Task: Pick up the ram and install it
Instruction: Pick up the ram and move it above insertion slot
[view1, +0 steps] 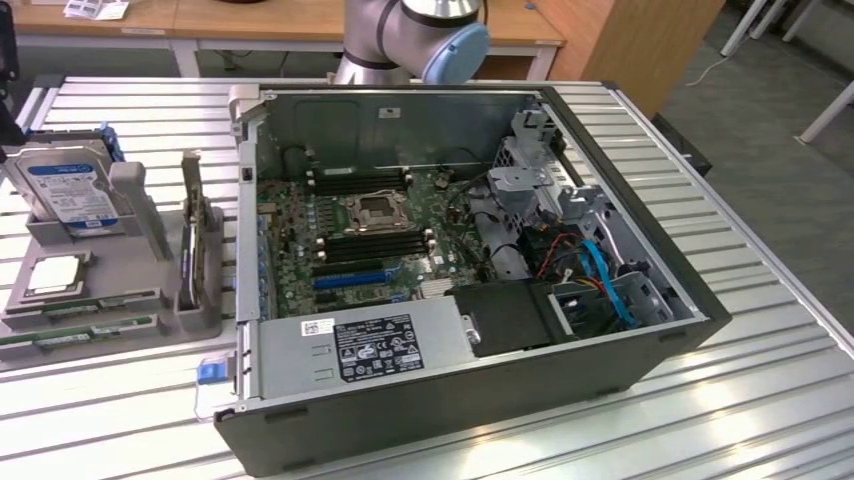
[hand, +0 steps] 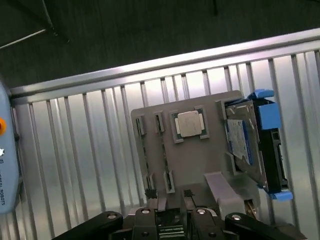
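Two ram sticks (view1: 83, 306) (view1: 74, 337), long thin green boards, lie in the front slots of the grey parts holder (view1: 127, 285) at the exterior view's left. In the wrist view my gripper (hand: 168, 195) hangs above the same holder (hand: 200, 160), over the edge where the narrow slot clips (hand: 150, 181) sit. Its two dark fingertips (hand: 150, 194) stand apart with nothing between them. The open computer case (view1: 467, 400) lies on its side with the motherboard (view1: 300, 225) exposed. Black memory slots (view1: 374, 243) run beside the processor socket (view1: 375, 210).
On the holder are a blue-labelled hard drive (view1: 67, 190) (hand: 242, 142) in a blue carrier (hand: 267, 117), a square silver processor (view1: 56, 272) (hand: 189, 124) and an upright dark card (view1: 198, 245). The slatted metal table (view1: 107, 420) runs around the case. The arm's base (view1: 407, 30) is behind it.
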